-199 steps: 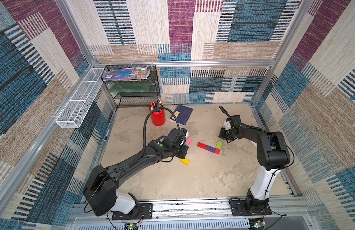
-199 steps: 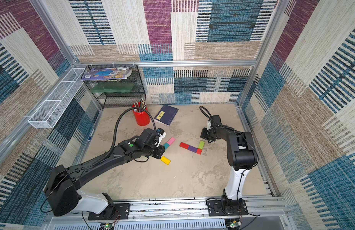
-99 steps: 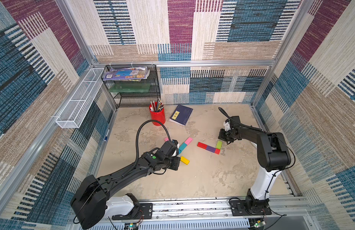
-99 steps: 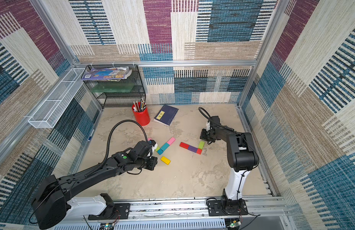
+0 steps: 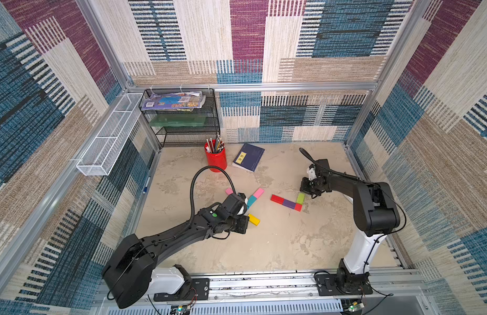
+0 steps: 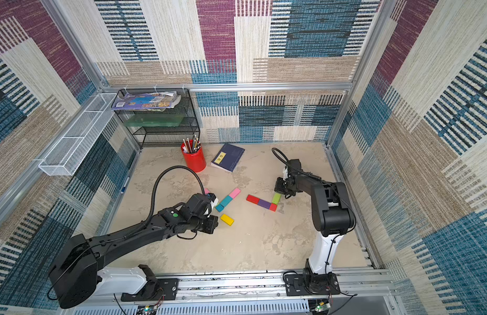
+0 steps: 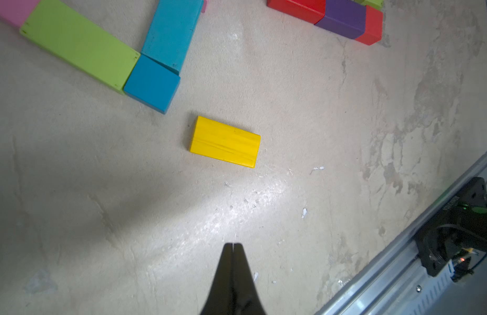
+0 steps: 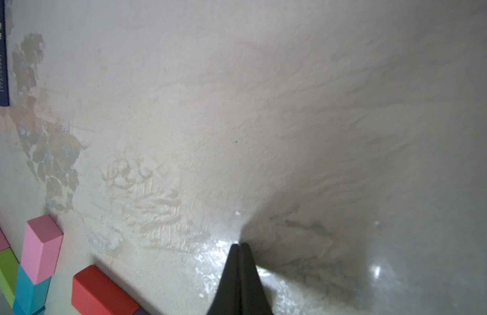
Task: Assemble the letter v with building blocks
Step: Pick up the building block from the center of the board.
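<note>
Now, with our left gripper point(image 7: 233, 245) pinched shut and empty, we should open it wide before lowering across the narrow width of the yellow block point(image 7: 224, 141), the block nearest the tabletop's point(image 5: 278, 245) front edge.

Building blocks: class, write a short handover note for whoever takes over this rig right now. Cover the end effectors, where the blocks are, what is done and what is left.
Left end effector: shut, empty, over bare table near the yellow block.
Right end effector: shut, empty, over bare table.
Done: a flat V-like shape. The lime green block and a pink block form one arm, the long teal block and another pink block the other. The arms meet at the teal square.
Left: the yellow block lies loose. The red block, purple block, small red block and second lime green block form a separate corner.
</note>
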